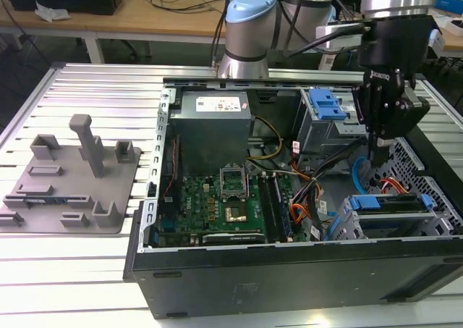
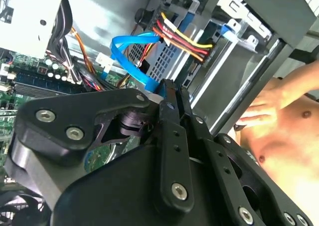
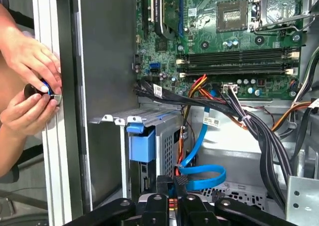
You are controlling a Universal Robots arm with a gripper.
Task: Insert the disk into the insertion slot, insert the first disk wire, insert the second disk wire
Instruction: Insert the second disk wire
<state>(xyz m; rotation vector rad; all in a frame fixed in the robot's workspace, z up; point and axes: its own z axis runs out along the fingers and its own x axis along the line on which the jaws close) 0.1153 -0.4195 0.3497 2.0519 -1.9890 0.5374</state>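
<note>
The disk [image 1: 387, 203] is already sitting in the insertion slot [image 1: 346, 225] at the exterior view's right, so the gripper [image 1: 374, 154] is hanging just above it, apparently pinching the blue disk wire [image 3: 204, 178] by its black plug [image 3: 180, 180] for connecting.

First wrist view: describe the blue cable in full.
The blue cable is a flat, glossy ribbon that looks like plastic. It drops from the motherboard edge, folds into a loose loop over the perforated metal and ends in a black connector. The connector appears pinched in the shut jaws of the gripper. In the second wrist view its loop lies beside red and yellow wires.
</note>
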